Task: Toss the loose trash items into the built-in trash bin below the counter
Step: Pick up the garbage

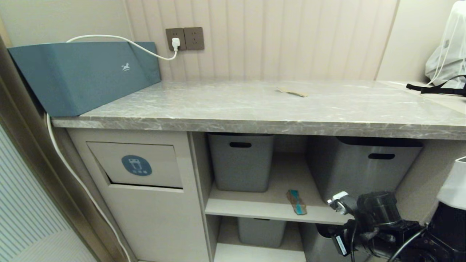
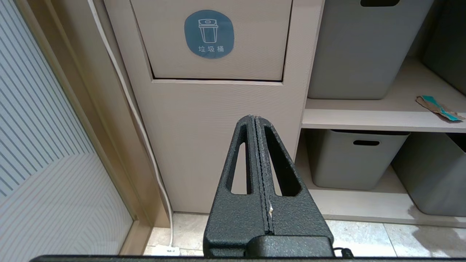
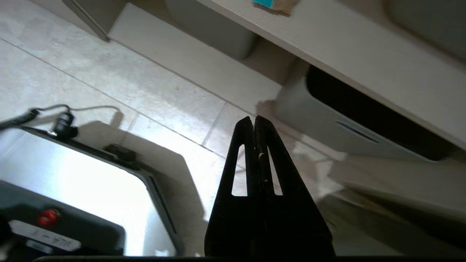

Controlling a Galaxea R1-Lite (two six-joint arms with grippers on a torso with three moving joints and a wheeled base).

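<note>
Brown cardboard scrap [image 1: 292,92] lies far back on the counter [image 1: 255,109]; a teal-sided scrap [image 1: 296,202] rests on the shelf [image 1: 255,207] between grey tubs [image 1: 241,162]. Left of them, the trash bin flap [image 1: 136,164] sits closed. The left gripper [image 2: 255,118] and right gripper [image 3: 254,119] are both clenched, empty.

My right arm [image 1: 378,222] is cut off at the frame's bottom corner; the grey plastic tub [image 3: 349,120] and teal-brown cardboard scrap [image 3: 273,4] are blurred, the scrap cropped.
</note>
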